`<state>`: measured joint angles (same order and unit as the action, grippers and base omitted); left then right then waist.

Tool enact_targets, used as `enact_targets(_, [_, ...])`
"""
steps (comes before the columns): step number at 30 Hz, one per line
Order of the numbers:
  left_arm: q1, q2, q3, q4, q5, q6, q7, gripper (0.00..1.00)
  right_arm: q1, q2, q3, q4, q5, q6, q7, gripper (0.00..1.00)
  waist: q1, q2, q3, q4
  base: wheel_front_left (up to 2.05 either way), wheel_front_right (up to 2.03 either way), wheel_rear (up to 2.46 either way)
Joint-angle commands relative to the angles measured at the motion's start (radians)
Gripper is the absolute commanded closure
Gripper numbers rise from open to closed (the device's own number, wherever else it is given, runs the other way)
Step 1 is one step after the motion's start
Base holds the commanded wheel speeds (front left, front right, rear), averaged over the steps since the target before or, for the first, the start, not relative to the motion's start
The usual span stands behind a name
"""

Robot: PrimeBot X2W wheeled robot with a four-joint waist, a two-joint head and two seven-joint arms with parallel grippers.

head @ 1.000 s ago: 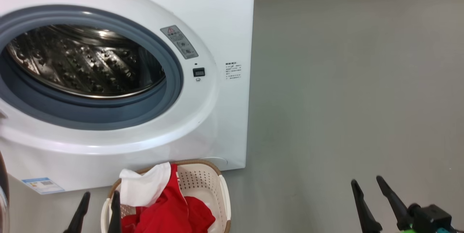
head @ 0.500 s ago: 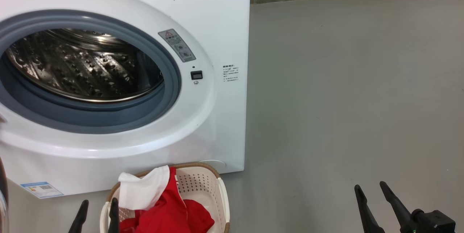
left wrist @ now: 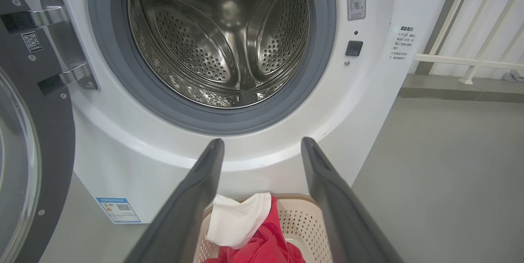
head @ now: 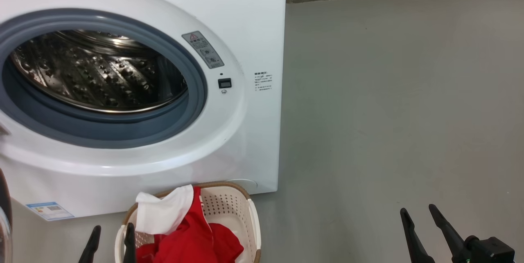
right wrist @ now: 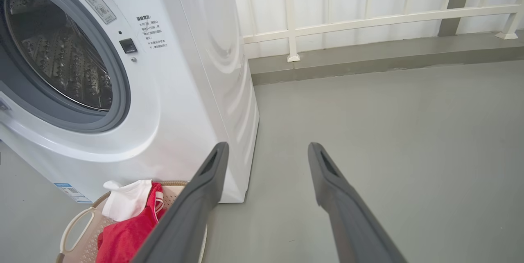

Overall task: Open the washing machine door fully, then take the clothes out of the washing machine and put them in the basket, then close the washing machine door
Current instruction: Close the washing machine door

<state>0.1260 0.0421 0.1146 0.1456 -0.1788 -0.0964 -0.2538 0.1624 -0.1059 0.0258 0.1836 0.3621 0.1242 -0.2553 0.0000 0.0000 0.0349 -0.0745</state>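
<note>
The white washing machine (head: 245, 17) stands with its steel drum (head: 98, 70) bare of fabric. Its black-rimmed door (left wrist: 45, 140) hangs swung open at the left. Below the machine sits the cream basket (head: 229, 205), holding the red and white clothes (head: 184, 234). My left gripper (head: 112, 231) is open over the basket's left rim, nothing between its fingers. My right gripper (head: 419, 214) is open over bare floor to the right. In the wrist views the left gripper (left wrist: 262, 144) points at the drum (left wrist: 221, 38) and the right gripper (right wrist: 266, 148) points past the machine's corner (right wrist: 241, 132).
Grey floor (head: 389, 111) stretches to the right of the machine. A low ledge (right wrist: 368, 58) and white railing (right wrist: 368, 17) run along the back wall. The open door (head: 4, 214) stands close to my left arm.
The picture has shifted slightly up and sideways, so the camera moved. Both grippers stay open, and the basket and clothes lie as before.
</note>
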Motion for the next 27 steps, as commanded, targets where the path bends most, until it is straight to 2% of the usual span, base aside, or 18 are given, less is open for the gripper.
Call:
enact_targets(1, [-0.015,0.008,0.027,-0.022,-0.001,0.003,-0.008,0.00,-0.011,-0.020,0.023,-0.025,-0.001,0.007,-0.006,0.00,0.0000,0.0000,0.001,0.001,-0.67,0.67,0.00])
enact_targets(17, [-0.013,0.008,0.027,-0.037,-0.011,-0.004,-0.008,0.00,-0.018,-0.015,0.025,-0.018,0.000,0.007,-0.006,0.00,0.0000,0.0000,0.007,0.010,-1.46,1.46,0.00])
enact_targets(27, [-0.018,0.008,0.029,-0.032,-0.011,-0.005,-0.008,0.00,-0.019,-0.015,0.024,-0.015,0.001,0.007,-0.006,0.00,0.0000,0.0000,0.008,0.011,-0.51,0.51,0.00])
